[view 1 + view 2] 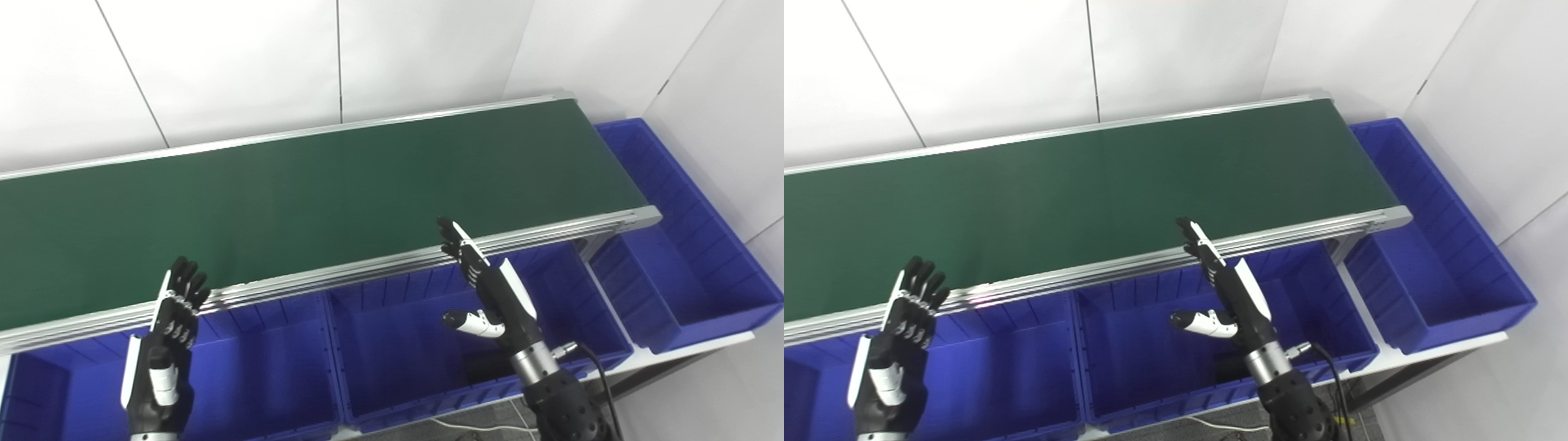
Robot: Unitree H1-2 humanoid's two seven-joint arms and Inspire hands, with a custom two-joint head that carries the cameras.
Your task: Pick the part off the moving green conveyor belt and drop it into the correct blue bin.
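Observation:
The green conveyor belt (306, 196) runs left to right across the view, and I see no part on it. My left hand (168, 331) is raised over the left blue bin (257, 380), fingers straight and apart, holding nothing. My right hand (490, 288) hovers open above the middle blue bin (398, 349), fingers stretched toward the belt's near rail, thumb out to the left. A dark shape (484, 367) lies on the floor of the middle bin, partly hidden behind my right wrist.
The belt's aluminium rail (367, 269) runs between my hands and the belt. A long blue bin (680, 245) stands at the belt's right end. White wall panels close the back and right side. A black cable (603, 380) trails from my right forearm.

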